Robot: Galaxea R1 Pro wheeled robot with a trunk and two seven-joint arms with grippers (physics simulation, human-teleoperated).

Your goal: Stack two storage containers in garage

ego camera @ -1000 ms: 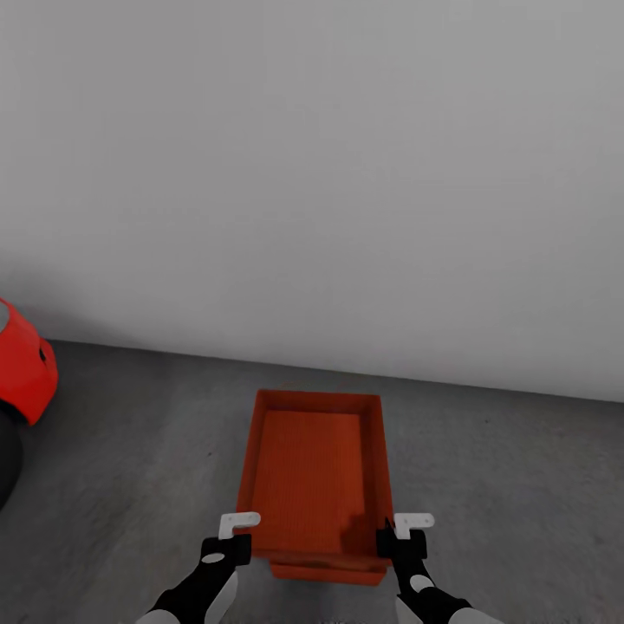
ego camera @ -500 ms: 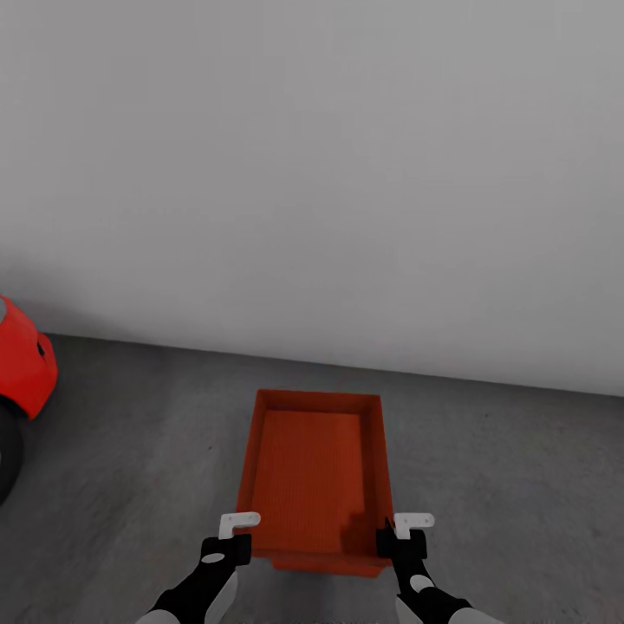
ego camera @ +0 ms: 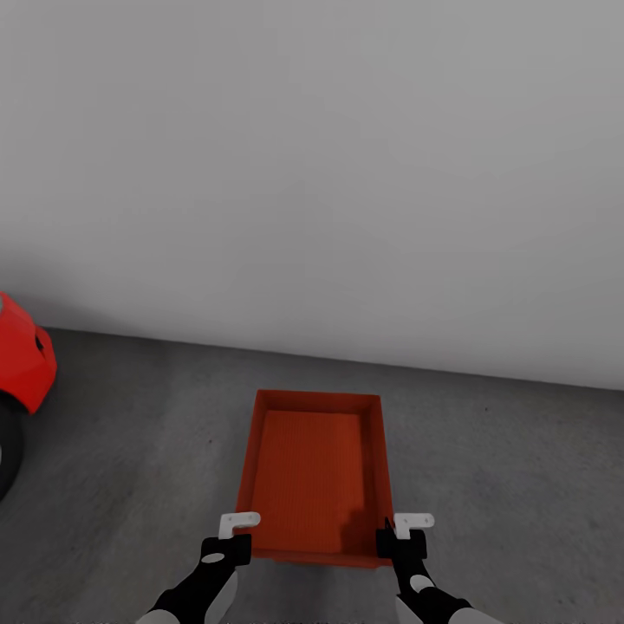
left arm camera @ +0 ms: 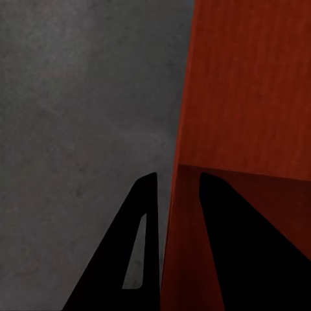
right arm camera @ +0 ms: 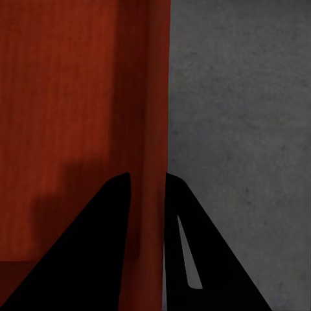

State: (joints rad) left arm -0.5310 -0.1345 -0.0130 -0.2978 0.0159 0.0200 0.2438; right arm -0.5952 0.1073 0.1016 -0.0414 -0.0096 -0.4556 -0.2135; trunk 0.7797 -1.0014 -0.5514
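Two grippers — left (ego camera: 242, 530), right (ego camera: 406, 532) — clamping container (ego camera: 314, 468) walls, car (ego camera: 24, 368) leftward

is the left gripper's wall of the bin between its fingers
Yes: in the left wrist view the bin wall runs between the left gripper fingers.

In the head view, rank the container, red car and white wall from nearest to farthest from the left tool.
1. Storage container, its side wall gripped by the left tool.
2. Red car, at the left edge.
3. White wall, behind everything.

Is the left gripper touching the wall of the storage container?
Touching. In the left wrist view, the left gripper straddles the storage container wall, one finger on each side of it.
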